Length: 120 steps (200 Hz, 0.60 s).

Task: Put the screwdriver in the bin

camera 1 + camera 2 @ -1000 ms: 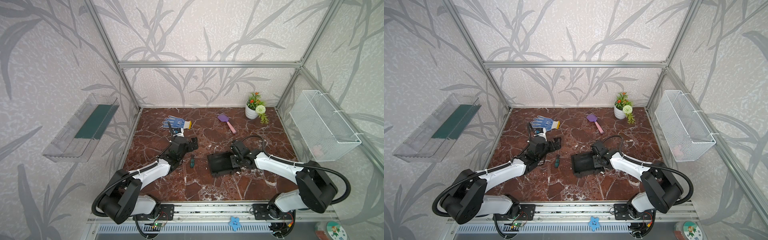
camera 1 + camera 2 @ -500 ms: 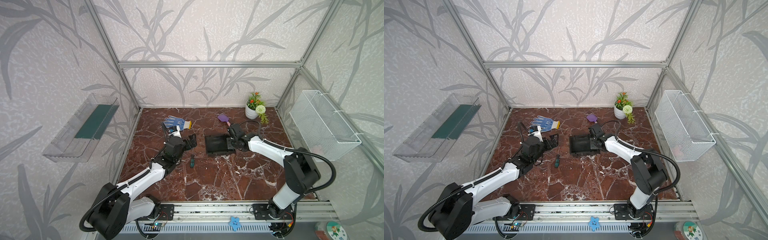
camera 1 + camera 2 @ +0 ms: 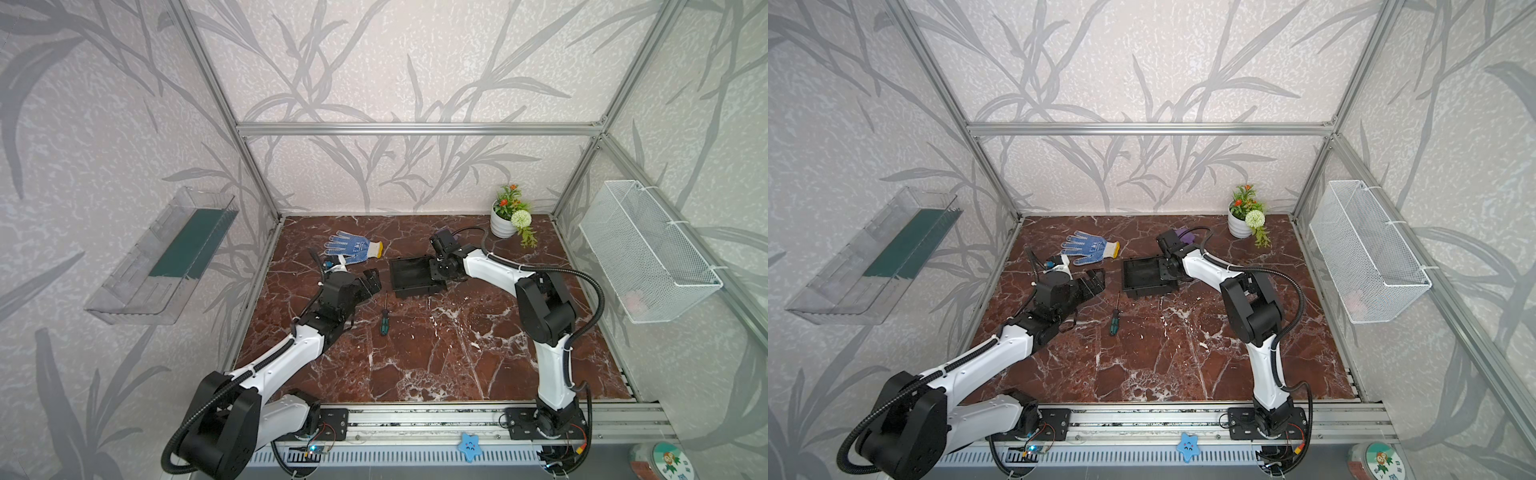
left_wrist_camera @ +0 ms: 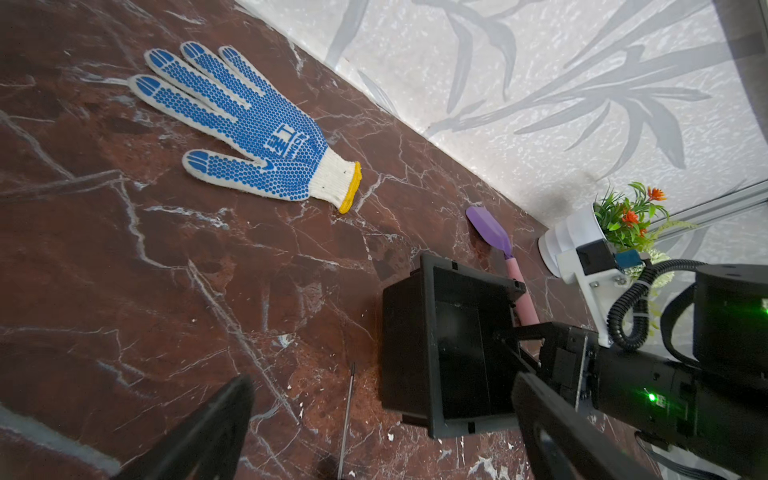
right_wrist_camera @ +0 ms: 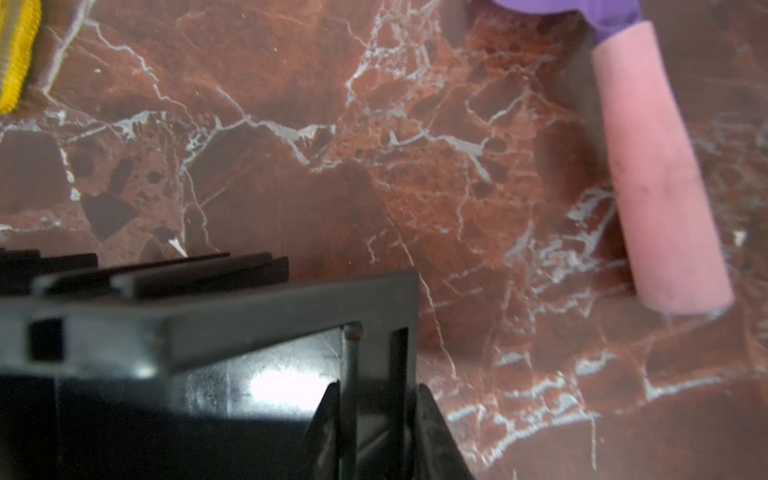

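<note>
1. There is one screwdriver point(image 3: 383, 320), one bin point(image 3: 417, 290), one glove point(image 3: 351, 249), one toy shovel point(image 4: 490, 230) and one potted plant point(image 3: 505, 216). Two arms are in view.
2. The screwdriver is slim, with a green-and-black handle and a thin dark shaft.
3. It lies flat on the surface, left of centre and outside the bin. Its shaft points toward the back edge and its handle toward the front edge.
4. The left gripper point(image 3: 371, 281) is spread wide and empty, near the shaft tip.
5. The right gripper point(image 5: 374, 415) is clamped on the bin's right wall, nearer the back edge.

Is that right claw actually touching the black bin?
Touching. The right wrist view shows the right gripper with its jaws clamped on a wall of the bin.
</note>
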Each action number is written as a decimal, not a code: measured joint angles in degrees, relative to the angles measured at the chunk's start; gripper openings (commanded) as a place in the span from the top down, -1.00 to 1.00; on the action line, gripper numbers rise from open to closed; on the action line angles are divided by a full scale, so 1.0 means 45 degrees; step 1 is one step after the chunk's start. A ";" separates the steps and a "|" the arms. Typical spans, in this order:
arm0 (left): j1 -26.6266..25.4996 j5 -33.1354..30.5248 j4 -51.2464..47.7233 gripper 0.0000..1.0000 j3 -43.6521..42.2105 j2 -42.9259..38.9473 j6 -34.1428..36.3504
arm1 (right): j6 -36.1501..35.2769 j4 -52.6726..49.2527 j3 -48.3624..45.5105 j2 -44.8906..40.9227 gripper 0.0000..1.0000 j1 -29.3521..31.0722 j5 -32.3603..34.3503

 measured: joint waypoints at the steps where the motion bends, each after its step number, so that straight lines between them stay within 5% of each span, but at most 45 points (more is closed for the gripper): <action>1: 0.0000 0.0005 -0.0005 -0.98 0.0000 0.0000 0.0005 | 0.0000 -0.0005 0.0010 0.0010 0.75 0.0000 0.0005; 75: -0.0005 0.0549 -0.0646 -0.98 0.0044 -0.0413 0.0102 | -0.0267 -0.0491 0.0685 0.0627 0.10 0.0049 0.0053; 120: 0.0000 0.1229 -0.1103 -0.98 0.0248 -0.0423 0.0107 | -0.0588 -0.0622 0.0539 -0.1365 -0.16 0.0627 0.0826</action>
